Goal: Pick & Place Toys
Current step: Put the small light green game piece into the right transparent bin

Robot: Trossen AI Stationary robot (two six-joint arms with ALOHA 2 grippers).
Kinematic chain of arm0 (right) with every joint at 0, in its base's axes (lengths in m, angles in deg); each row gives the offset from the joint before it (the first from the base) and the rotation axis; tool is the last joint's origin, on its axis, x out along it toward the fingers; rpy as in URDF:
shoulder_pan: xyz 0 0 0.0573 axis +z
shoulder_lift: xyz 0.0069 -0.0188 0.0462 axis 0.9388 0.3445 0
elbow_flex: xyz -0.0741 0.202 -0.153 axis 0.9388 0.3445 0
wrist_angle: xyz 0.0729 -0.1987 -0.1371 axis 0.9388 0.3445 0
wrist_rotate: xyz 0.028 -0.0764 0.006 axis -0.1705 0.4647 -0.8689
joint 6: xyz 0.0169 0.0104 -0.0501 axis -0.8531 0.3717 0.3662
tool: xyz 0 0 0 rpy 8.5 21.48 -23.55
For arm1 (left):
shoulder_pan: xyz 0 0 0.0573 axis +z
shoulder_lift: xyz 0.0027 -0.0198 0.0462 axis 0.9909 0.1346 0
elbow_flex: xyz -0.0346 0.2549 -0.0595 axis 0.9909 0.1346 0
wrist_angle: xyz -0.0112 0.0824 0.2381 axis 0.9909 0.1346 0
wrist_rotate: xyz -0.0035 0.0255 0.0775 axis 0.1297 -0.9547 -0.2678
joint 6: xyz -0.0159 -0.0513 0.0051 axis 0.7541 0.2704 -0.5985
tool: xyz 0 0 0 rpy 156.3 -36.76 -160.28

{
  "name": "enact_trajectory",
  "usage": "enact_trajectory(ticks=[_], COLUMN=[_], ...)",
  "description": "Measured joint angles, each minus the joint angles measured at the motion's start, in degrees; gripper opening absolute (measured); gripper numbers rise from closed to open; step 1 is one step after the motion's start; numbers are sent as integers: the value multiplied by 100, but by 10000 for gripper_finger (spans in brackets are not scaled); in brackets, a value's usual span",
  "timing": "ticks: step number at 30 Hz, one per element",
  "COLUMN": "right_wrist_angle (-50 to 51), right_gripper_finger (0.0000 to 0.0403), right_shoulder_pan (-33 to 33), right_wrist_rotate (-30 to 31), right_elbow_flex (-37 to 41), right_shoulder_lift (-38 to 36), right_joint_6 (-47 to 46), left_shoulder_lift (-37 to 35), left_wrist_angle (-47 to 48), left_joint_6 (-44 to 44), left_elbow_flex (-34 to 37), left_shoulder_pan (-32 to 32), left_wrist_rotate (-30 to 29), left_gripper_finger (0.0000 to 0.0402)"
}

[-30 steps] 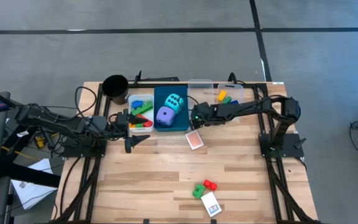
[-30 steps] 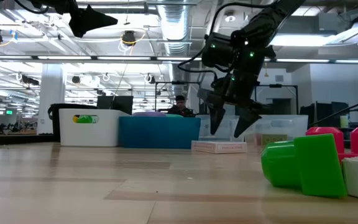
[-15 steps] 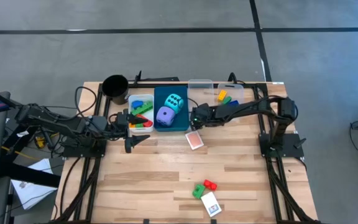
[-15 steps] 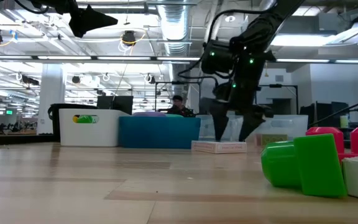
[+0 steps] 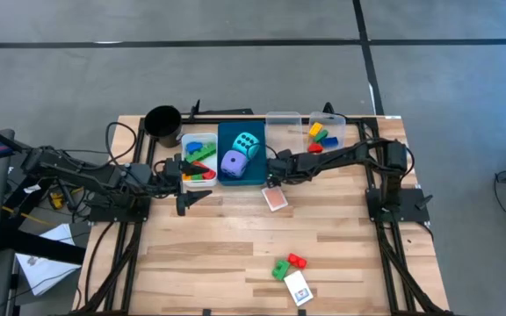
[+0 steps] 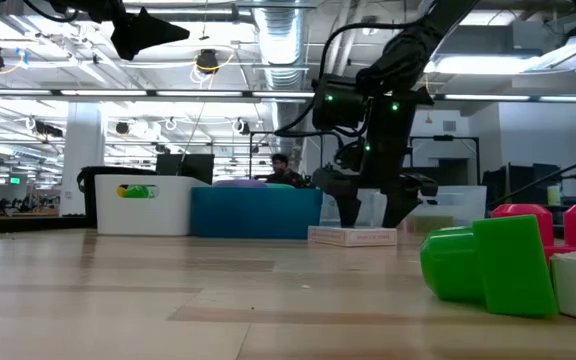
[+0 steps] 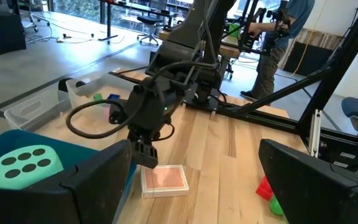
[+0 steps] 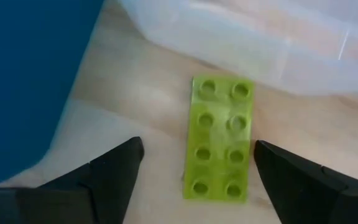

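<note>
A light-green flat brick (image 8: 219, 137) lies studs up on the wood between the blue bin (image 8: 23, 74) and a clear bin (image 8: 253, 43). My right gripper (image 8: 197, 149) points steeply down over it, open, one finger on each side, touching nothing. In the high view the right gripper (image 5: 274, 172) hides the brick. A pink card deck (image 5: 276, 198) lies flat just nearer. The blue bin (image 5: 257, 177) holds a cyan die (image 5: 248, 142) and a purple die (image 5: 234, 161). My left gripper (image 5: 191, 183) waits open above the table beside the white bin (image 5: 185, 140).
The white bin holds several bricks. Two clear bins (image 5: 284, 118) (image 5: 334, 123) stand at the far edge, one with bricks. A black cup (image 5: 162, 121) stands far left. Near the front edge lie a green brick (image 5: 280, 269), a red brick (image 5: 297, 261) and a card (image 5: 298, 286).
My right gripper has sunk toward the table, shifting a little toward the blue bin and the near edge and tipping steeper, its fingers now low just behind the card deck. Its fingers stay apart. The left arm has kept still.
</note>
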Motion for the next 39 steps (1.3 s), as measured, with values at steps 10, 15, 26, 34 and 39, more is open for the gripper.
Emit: enact_trajectory(ticks=[10, 15, 26, 34, 39], right_wrist_angle=[105, 338, 2974, 3547, 3756], right_gripper_finger=[153, 123, 123, 123, 123], right_shoulder_pan=[288, 462, 1081, 1910, 2367], right_wrist_rotate=[-65, 142, 890, 2100, 2878], right_elbow_flex=[11, -111, -1838, -3262, -3676], right_shoulder_lift=[-44, -35, -7, -25, -27], right_joint_6=[-414, -424, -517, -491, -469], left_shoulder_lift=[0, 0, 0, 0, 93], left_wrist_angle=[0, 1, 0, 117, 230], left_joint_6=[0, -1, 0, 234, 431], left_elbow_flex=[0, 0, 0, 0, 0], left_shoulder_pan=[0, -1, -1, -2, 0], left_wrist_rotate=[0, 0, 0, 1, 3], left_gripper_finger=[346, 346, 346, 346, 346])
